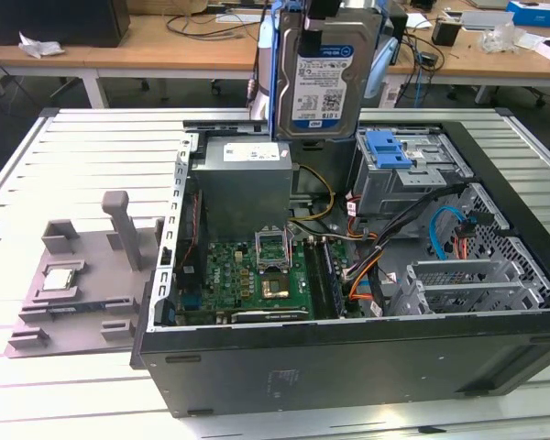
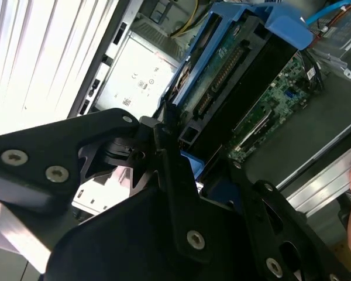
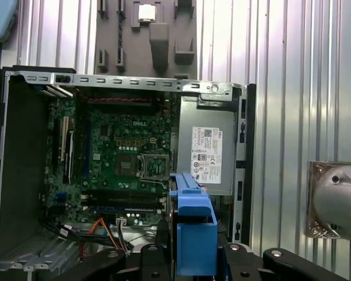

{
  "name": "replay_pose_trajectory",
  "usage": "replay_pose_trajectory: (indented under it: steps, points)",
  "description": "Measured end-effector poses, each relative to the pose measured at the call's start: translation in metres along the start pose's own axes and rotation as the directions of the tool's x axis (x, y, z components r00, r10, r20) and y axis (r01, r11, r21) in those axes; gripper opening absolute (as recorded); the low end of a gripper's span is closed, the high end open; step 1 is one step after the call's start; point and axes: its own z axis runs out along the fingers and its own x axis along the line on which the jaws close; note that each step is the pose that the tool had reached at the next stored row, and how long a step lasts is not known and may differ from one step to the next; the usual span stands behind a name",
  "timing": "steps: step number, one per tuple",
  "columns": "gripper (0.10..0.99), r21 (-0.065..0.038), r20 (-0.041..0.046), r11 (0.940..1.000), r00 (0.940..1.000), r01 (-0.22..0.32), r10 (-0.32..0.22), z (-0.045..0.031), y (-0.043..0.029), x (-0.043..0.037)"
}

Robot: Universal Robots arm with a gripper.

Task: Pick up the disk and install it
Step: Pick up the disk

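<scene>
The black two-finger tool (image 1: 322,13) is closed on the disk (image 1: 325,78), a flat rectangular silver drive with a white-and-blue label and a bright blue plastic bracket around its edges. In the first wrist view, the black fingers (image 3: 149,260) sit on either side of the blue bracket. The tool (image 3: 193,262) has the disk (image 3: 193,228) clamped between them. In the second wrist view, the tool (image 2: 193,161) grips one end of the disk (image 2: 222,67).

The disk hangs upright from the tool, in the air and clear of every other part.

Below the tool lies an open black computer case (image 1: 348,362) on its side. Directly beneath the held disk is a grey metal power supply box (image 1: 247,179), visible in both wrist views (image 3: 206,152) (image 2: 134,76). Just beside the box, also under the tool, stands a grey metal cage with a blue plastic latch (image 1: 390,151). Further from the tool, a green motherboard (image 1: 247,275) covers the case floor (image 3: 123,146). An open processor socket (image 3: 152,167) sits in it.

The case rests on a slatted aluminium desk (image 1: 37,165). Well apart from the tool, outside the case wall, a grey plastic fixture (image 1: 73,293) lies on the desk. It carries a small square silver processor chip (image 1: 60,280) (image 3: 147,12).
</scene>
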Motion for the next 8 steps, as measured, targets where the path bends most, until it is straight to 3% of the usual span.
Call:
replay_pose_trajectory:
  steps: [4, 5, 6, 7, 8]
  points:
    - [0.369, 0.0, 0.0, 1.0, 1.0, 0.0, 0.0, 0.0006, 0.0006, 0.0149]
    - [0.369, 0.0, 0.0001, 1.0, 1.0, 0.0, 0.0, 0.0011, 0.0014, 0.0333]
    - [0.369, 0.0, 0.0001, 1.0, 1.0, 0.0, 0.0, 0.0015, 0.0018, 0.0434]
    - [0.369, 0.0, 0.0, 1.0, 1.0, 0.0, 0.0, 0.0018, 0.0021, 0.0514]
    - [0.369, 0.0, 0.0, 1.0, 1.0, 0.0, 0.0, 0.0018, 0.0022, 0.0526]
